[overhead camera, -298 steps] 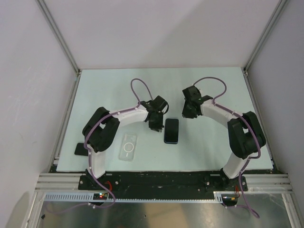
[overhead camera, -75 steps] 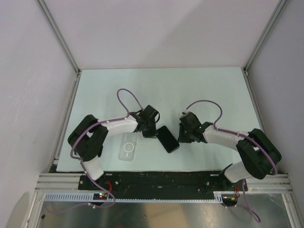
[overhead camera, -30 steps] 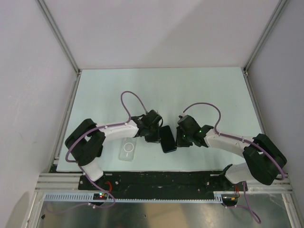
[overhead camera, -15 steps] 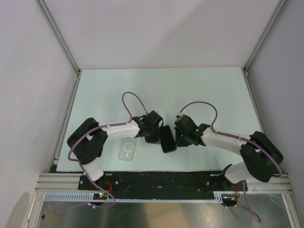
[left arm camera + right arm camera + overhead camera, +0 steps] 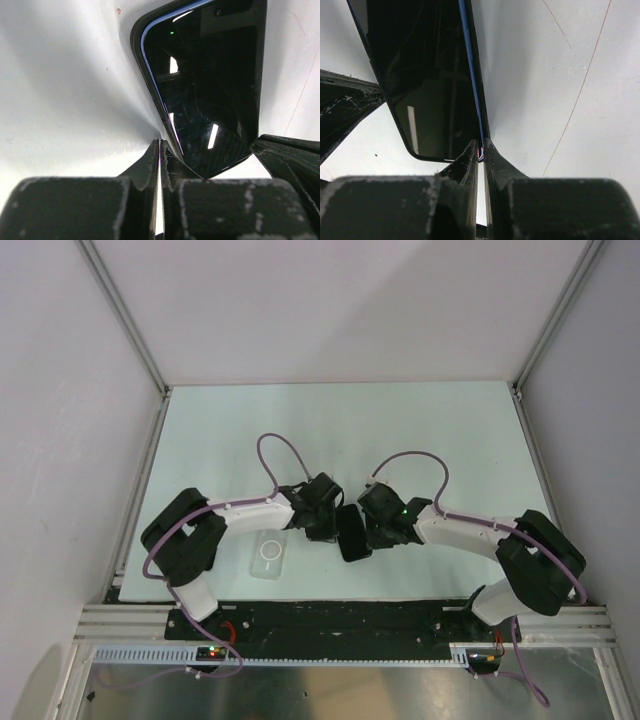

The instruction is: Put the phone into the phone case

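Note:
The phone [image 5: 352, 532] lies screen-up near the table's front, between my two grippers. My left gripper [image 5: 331, 527] is shut, and in the left wrist view its tips [image 5: 160, 146] rest against the left long edge of the phone [image 5: 210, 90] without holding it. My right gripper [image 5: 372, 531] is shut on the opposite long edge. The right wrist view shows that thin edge of the phone [image 5: 430, 75] pinched between the tips of my right gripper [image 5: 481, 146]. The clear phone case [image 5: 268, 555] with its white ring lies flat to the left, under my left forearm.
The pale green table mat [image 5: 340, 430] is walled in on three sides by white panels. A black rail [image 5: 340, 615] runs along the front edge, just below the phone and case. Purple cables loop above both wrists.
My right gripper slid left onto the phone's right edge and closed on it. The left gripper stayed shut at the phone's left edge, and the case has not moved.

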Controlling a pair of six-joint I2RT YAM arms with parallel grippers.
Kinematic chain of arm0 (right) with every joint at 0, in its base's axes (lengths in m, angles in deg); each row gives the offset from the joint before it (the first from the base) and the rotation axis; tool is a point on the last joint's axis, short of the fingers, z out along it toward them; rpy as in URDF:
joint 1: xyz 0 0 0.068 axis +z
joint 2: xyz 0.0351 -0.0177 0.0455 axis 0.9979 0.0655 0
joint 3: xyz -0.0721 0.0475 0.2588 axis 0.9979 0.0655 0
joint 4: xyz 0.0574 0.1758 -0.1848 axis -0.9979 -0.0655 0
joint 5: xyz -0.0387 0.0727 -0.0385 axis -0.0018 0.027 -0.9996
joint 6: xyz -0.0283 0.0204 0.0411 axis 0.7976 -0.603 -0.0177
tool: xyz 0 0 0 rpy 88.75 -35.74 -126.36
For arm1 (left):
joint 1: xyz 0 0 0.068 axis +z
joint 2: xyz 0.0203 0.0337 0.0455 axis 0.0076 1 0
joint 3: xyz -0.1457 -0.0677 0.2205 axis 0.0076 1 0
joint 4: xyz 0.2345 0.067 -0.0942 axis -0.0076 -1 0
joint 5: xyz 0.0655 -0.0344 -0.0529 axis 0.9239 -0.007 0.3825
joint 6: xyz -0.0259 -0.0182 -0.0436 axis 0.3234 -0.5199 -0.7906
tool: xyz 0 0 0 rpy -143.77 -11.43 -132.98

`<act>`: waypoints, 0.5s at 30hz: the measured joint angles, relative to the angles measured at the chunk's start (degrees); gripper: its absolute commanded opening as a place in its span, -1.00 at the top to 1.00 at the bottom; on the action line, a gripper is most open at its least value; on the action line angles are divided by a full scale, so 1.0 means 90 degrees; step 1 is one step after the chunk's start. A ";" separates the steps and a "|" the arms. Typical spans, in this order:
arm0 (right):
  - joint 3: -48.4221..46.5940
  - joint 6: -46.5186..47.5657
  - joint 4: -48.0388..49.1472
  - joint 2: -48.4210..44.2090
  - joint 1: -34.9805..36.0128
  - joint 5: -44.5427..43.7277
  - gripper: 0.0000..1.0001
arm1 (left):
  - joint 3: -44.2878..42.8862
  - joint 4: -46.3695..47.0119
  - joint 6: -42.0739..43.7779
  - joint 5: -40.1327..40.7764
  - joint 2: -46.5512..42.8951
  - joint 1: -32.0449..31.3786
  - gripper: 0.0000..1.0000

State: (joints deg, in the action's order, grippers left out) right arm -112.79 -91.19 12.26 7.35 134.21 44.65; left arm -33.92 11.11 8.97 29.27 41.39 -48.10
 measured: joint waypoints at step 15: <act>-0.0855 0.0075 -0.0760 0.0459 0.0216 -0.0580 0.36 | 0.0015 -0.0051 0.0080 0.0041 -0.0986 0.0403 0.86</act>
State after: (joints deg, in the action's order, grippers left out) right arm -120.48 -90.51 5.42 11.48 136.15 39.43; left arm -33.79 10.65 9.69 29.64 32.52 -44.47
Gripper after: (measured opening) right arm 0.297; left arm 0.069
